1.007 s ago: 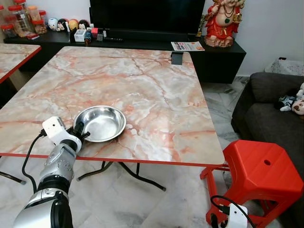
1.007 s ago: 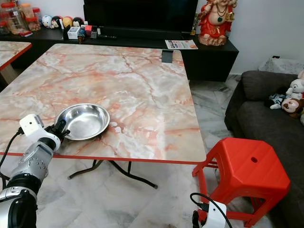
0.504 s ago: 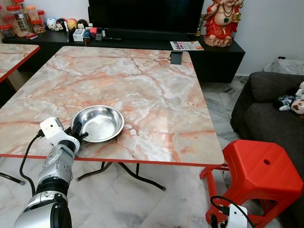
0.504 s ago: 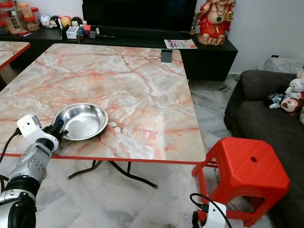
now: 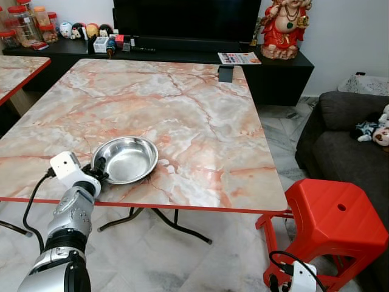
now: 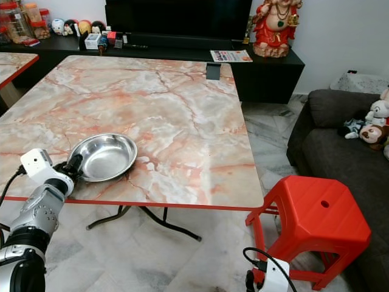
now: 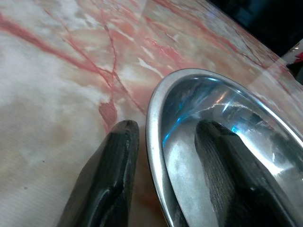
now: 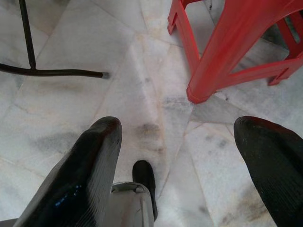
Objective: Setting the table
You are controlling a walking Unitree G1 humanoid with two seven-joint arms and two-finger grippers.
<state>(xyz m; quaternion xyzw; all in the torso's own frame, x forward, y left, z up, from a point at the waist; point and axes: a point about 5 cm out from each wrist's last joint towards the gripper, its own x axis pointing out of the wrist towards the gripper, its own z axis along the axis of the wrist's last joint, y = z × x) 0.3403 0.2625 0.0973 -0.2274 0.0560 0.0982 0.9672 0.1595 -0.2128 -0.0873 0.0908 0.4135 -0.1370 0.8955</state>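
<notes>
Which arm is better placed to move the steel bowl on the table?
The left. Its claw straddles the steel bowl's rim, one finger inside, one outside. The right claw hangs open near the floor by the red stool.

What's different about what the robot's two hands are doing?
The left hand is up at the table edge, while the right hand hangs low over the floor beside the red stool. The left hand has one finger inside the steel bowl and one outside its rim; the right hand holds nothing, fingers spread wide. Both have two black fingers.
</notes>
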